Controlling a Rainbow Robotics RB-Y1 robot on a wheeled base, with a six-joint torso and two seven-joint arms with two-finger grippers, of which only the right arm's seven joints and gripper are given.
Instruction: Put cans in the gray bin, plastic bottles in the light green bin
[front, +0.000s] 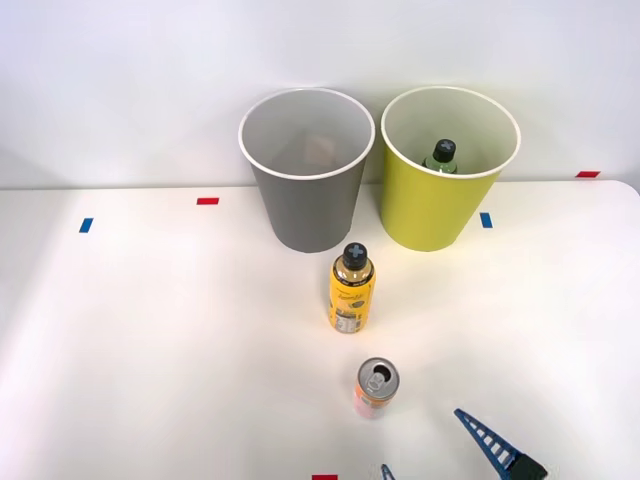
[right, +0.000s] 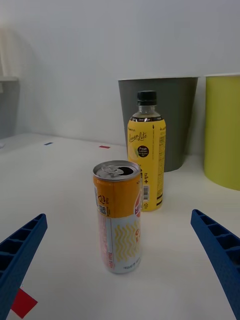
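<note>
Can is seen upright, dead ahead between spread jaws of right gripper, not yet enclosed.

Can before bottle; bins behind.

Can: metal, bare silver top with pull-tab opening, printed body orange over pale pink, slight sheen. Yellow bottle: clear glossy plastic, printed label wrap, black cap with ribbed side. Gray bin and light green bin: smooth matt plastic, white rims, pale insides. Gripper fingers: blue ribbed plastic, matt. Table: smooth white, low sheen, with small red and blue tape marks.
</note>
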